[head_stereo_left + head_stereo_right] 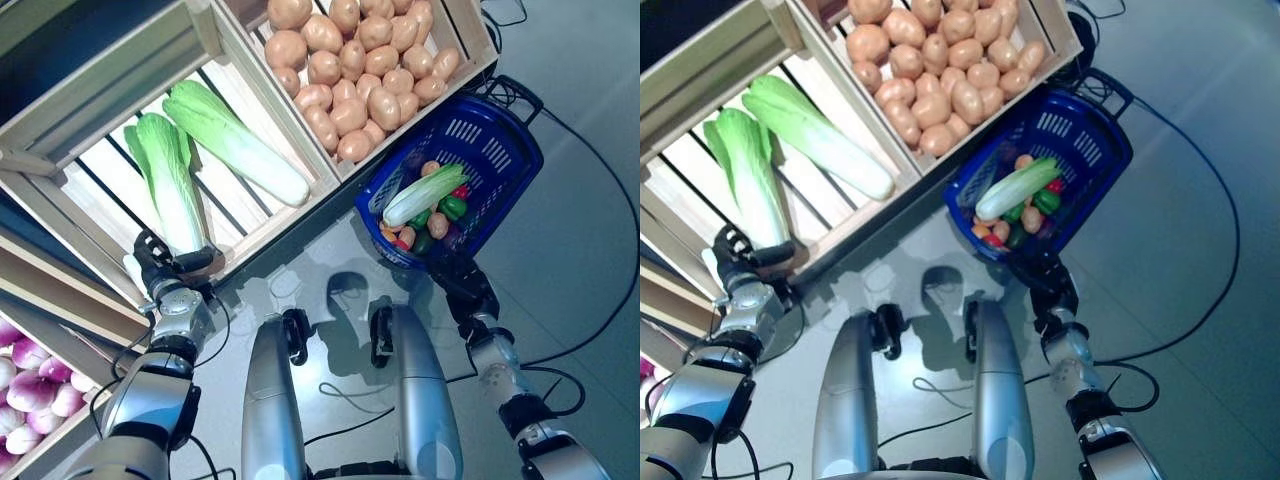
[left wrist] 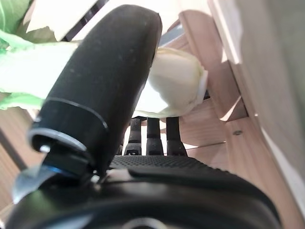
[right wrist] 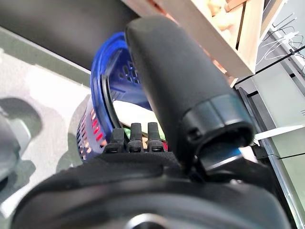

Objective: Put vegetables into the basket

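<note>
Two cabbages [image 1: 235, 140] lie in the crate [image 1: 90, 110]; left hand [image 1: 165, 268] at the crate's near edge, fingers [image 2: 147, 138] open at the stem end of the nearer one; basket [image 1: 500, 150] just right of the crate holds mixed vegetables; right hand [image 1: 465, 285] open just short of the basket's near rim.

I'm looking down at what reads as a greengrocer's stall or a mock-up shop. Tilted wooden crates [image 1: 120, 80] stand side by side like a produce display: one heaped with potatoes [image 1: 360, 70], one holding two long green-and-white cabbages [image 1: 235, 145], and a lower one at the edge filled with purple onions [image 1: 30, 385]. A blue plastic shopping basket [image 1: 500, 150] with mixed vegetables sits on the smooth grey floor [image 1: 590, 200] below the crates.
</note>
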